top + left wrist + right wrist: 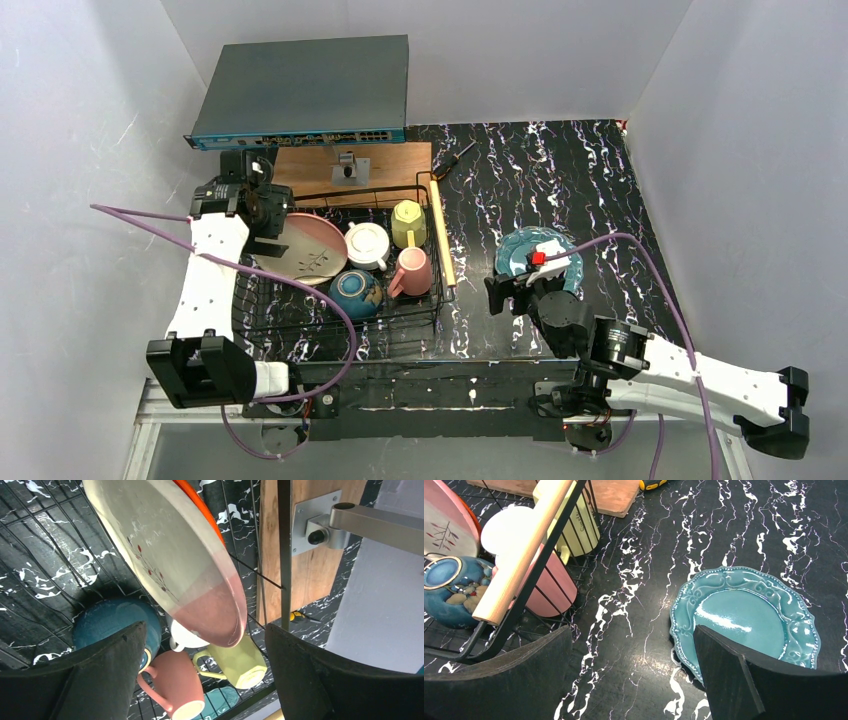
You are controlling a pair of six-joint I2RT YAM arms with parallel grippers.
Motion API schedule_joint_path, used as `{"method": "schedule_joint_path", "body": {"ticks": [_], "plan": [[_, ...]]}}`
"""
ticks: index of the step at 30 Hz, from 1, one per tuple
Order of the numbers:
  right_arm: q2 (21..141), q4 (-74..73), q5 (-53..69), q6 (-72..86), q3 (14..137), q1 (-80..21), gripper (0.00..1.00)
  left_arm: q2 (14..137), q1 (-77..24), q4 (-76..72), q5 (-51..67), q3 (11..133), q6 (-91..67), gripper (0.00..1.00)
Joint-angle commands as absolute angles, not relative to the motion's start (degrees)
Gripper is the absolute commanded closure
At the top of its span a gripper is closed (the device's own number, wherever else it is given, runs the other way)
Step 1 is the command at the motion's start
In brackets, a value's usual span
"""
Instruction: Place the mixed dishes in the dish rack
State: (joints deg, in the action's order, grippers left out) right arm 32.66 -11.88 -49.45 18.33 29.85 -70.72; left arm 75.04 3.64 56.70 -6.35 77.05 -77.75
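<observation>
We see the dish rack [290,310] at 9 o'clock on the table [600,180]. Inside it: cream plate [170,555] leaning at 10, orange plate [197,505] just behind it, white cup [367,243] center, yellow-green mug [407,222] at 1, pink mug [413,272] at 3, blue-teal bowl [355,290] at 6. Teal plate [744,612] lies flat at the rack's 3 o'clock, apart from it. L gripper [205,627] hangs over the cream plate, jaws spread, empty. R gripper [631,630] is above the teal plate's near edge, jaws spread, empty.

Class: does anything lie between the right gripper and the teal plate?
Nothing visible does. The right gripper hovers open over the edge of the teal plate, which lies flat on the table, beside the dish rack.
</observation>
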Motion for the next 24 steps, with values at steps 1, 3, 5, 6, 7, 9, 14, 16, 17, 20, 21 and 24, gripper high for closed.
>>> {"method": "schedule_joint_path", "body": {"ticks": [1,3,5,6,7,9,14,16,17,20,21,24], "plan": [[33.8,-8.4,-49.9,19.4,30.8,-70.7,0.02,74.8,4.0,59.4,-7.8,79.6,-74.2,0.10],[34.0,-8.1,-49.8,19.4,30.8,-70.7,0.02,74.1,4.0,59.6,-7.6,79.3,-73.0,0.06],[34.1,-7.7,-49.7,19.2,30.8,-70.7,0.02,73.0,4.0,59.4,-7.4,78.8,-71.9,0.02],[34.2,-7.5,-49.7,19.1,30.8,-70.7,0.02,72.5,4.0,59.2,-7.2,78.5,-71.1,0.02],[34.4,-7.3,-49.7,19.0,30.7,-70.7,0.02,72.0,4.0,58.9,-7.0,78.4,-70.2,0.02],[34.9,-7.1,-49.6,19.0,30.8,-70.6,0.02,71.2,4.0,58.7,-6.5,78.6,-67.9,0.02],[35.8,-8.8,-48.5,21.0,31.4,-69.9,0.02,70.0,4.0,59.5,-6.5,82.0,-59.1,0.02],[36.0,-10.8,-47.6,23.3,31.8,-68.8,0.02,69.4,4.0,59.0,-4.0,83.0,-54.5,0.02],[36.0,-11.9,-47.0,24.5,31.9,-67.9,0.02,68.7,4.0,58.5,-2.3,83.1,-52.3,0.02],[35.8,-15.6,-45.3,28.5,32.2,-64.5,0.02,64.9,4.0,53.8,5.4,80.9,-45.9,0.02],[35.6,-17.1,-44.5,29.7,32.3,-62.8,0.02,63.0,4.0,51.0,8.3,79.1,-44.5,0.02],[35.3,-20.9,-40.5,32.2,33.1,-55.3,0.02,58.0,4.0,43.2,16.6,73.7,-42.3,0.02]]}}
